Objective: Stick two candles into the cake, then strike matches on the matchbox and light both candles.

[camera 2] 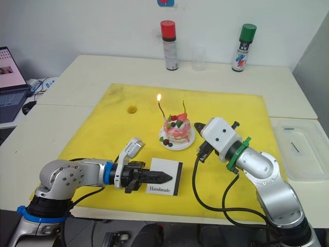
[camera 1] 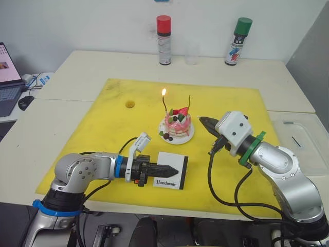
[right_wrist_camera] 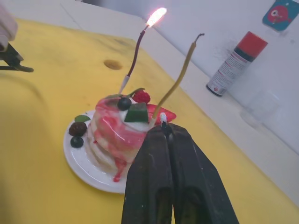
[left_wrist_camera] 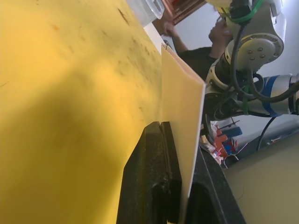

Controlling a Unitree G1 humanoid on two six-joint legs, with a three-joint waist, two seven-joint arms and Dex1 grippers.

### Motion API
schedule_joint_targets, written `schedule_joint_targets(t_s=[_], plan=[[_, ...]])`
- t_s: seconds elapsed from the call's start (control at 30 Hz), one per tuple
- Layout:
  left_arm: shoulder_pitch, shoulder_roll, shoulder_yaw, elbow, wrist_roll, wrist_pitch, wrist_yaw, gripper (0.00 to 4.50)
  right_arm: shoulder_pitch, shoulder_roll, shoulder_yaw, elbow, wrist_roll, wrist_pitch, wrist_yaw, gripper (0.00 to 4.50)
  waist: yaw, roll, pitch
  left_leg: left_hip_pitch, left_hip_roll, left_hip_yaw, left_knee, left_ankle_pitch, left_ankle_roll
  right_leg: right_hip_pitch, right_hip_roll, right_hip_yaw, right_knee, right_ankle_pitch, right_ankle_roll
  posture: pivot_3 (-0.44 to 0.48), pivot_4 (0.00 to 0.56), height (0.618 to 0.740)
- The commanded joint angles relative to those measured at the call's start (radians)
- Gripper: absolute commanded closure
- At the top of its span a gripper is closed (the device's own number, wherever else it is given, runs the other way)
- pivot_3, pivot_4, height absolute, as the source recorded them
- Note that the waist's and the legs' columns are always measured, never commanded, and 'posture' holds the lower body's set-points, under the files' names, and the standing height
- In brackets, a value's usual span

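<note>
The cake [camera 1: 177, 125] sits on its small white plate in the middle of the yellow mat [camera 1: 103, 134]. Two candles stand in it. The left candle [camera 1: 165, 104] burns with a flame and the right candle [camera 1: 189, 104] is unlit. My right gripper [camera 1: 204, 121] hovers just right of the cake, shut, with only a small pale match tip [right_wrist_camera: 162, 116] showing between its fingertips. The matchbox [camera 1: 167, 181] lies in front of the cake, with my left gripper [camera 1: 174, 169] shut on its edge.
A red-capped spray can [camera 1: 164, 40], a clear cup [camera 1: 192, 54] and a green-capped can [camera 1: 238, 41] stand along the far table edge. A clear tray [camera 1: 300, 141] lies to the right, a laptop [camera 1: 7, 77] to the left. A person [left_wrist_camera: 219, 32] appears behind.
</note>
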Motion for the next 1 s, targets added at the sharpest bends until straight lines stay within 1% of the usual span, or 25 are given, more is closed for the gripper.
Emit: schedule_joint_targets(t_s=[0.03, 0.27, 0.4, 0.53, 0.73, 0.77, 0.83, 1.0], plan=[[-0.012, -0.005, 0.022, -0.014, -0.016, -0.011, 0.003, 4.50, -0.007, -0.004, -0.003, -0.048, 0.013, -0.004, 0.012, 4.48, 0.000, 0.000, 0.000, 0.000, 0.000, 0.000, 0.000, 0.000, 0.000, 0.000, 0.000, 0.000, 0.000, 0.000, 0.000, 0.000, 0.150, 0.724], [-0.016, -0.022, 0.031, 0.003, 0.001, -0.035, 0.036, 4.50, 0.026, -0.059, -0.045, -0.075, 0.045, -0.006, 0.065, 4.48, 0.001, 0.000, 0.000, 0.000, 0.000, 0.000, 0.000, 0.000, 0.000, 0.000, 0.000, 0.000, 0.000, 0.000, 0.000, 0.000, 0.150, 0.724], [-0.033, -0.054, 0.044, 0.036, 0.024, -0.066, 0.078, 4.50, 0.066, -0.121, -0.064, -0.128, 0.132, 0.012, 0.161, 4.48, 0.002, 0.000, 0.000, 0.000, 0.000, 0.000, 0.000, 0.000, 0.000, 0.000, 0.000, 0.000, 0.000, 0.000, 0.000, 0.000, 0.150, 0.724], [-0.038, -0.063, 0.037, 0.042, 0.033, -0.073, 0.080, 4.50, 0.085, -0.168, -0.053, -0.167, 0.201, 0.042, 0.218, 4.48, 0.001, 0.000, 0.000, 0.000, 0.000, 0.000, 0.000, 0.000, 0.000, 0.000, 0.000, 0.000, 0.000, 0.000, 0.000, 0.000, 0.150, 0.724], [-0.039, -0.065, 0.034, 0.038, 0.029, -0.071, 0.079, 4.50, 0.085, -0.187, 0.025, -0.160, 0.182, 0.068, 0.193, 4.48, 0.001, 0.000, 0.000, 0.000, 0.000, 0.000, 0.000, 0.000, 0.000, 0.000, 0.000, 0.000, 0.000, 0.000, 0.001, 0.000, 0.150, 0.724], [-0.039, -0.064, 0.035, 0.036, 0.028, -0.070, 0.080, 4.50, 0.082, -0.187, 0.038, -0.157, 0.176, 0.071, 0.188, 4.48, 0.001, 0.000, 0.000, 0.000, 0.000, 0.000, 0.000, 0.000, 0.000, 0.000, 0.000, 0.000, 0.000, -0.002, 0.004, 0.000, 0.150, 0.724], [-0.034, -0.059, 0.037, 0.031, 0.025, -0.067, 0.078, 4.50, 0.070, -0.182, 0.067, -0.142, 0.158, 0.076, 0.170, 4.48, 0.001, 0.000, 0.000, 0.000, 0.000, 0.000, 0.000, 0.000, 0.000, 0.000, 0.000, 0.000, 0.000, -0.002, 0.004, 0.000, 0.150, 0.724], [-0.030, -0.053, 0.037, 0.027, 0.024, -0.065, 0.073, 4.50, 0.048, -0.170, 0.092, -0.110, 0.120, 0.074, 0.136, 4.48, 0.002, 0.000, 0.000, 0.000, 0.000, 0.000, 0.001, 0.000, 0.000, 0.000, 0.000, 0.000, 0.000, -0.002, 0.004, 0.000, 0.150, 0.724]])
